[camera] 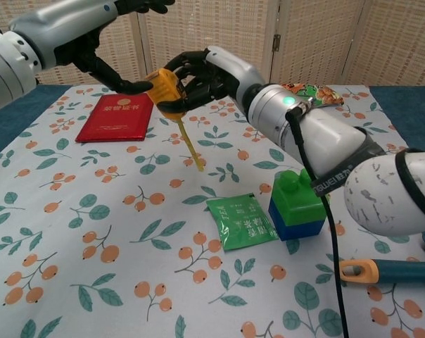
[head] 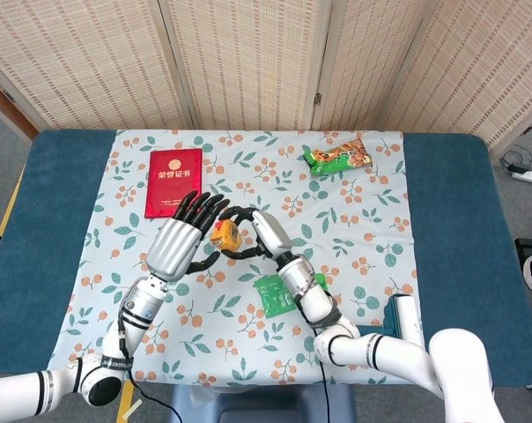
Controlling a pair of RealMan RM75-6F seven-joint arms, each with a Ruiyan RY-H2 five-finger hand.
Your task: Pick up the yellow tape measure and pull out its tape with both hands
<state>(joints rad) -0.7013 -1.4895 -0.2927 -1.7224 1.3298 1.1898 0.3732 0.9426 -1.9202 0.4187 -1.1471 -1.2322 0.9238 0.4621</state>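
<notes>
My right hand point(head: 253, 234) point(camera: 205, 74) grips the yellow tape measure point(head: 225, 236) point(camera: 165, 91) and holds it in the air above the middle of the flowered cloth. A short yellow strip of tape point(camera: 191, 148) hangs down from the case. My left hand point(head: 183, 238) point(camera: 100, 39) is open, its fingers spread, right beside the case on its left. Its thumb tip is close to the case; I cannot tell whether it touches.
A red booklet point(head: 173, 181) point(camera: 116, 116) lies at the back left. A green sachet point(head: 276, 294) point(camera: 242, 222) and a green-and-blue block point(camera: 297, 203) lie near the front middle. A snack bag point(head: 337, 159) is at the back right, a teal-handled tool point(camera: 388, 271) at the front right.
</notes>
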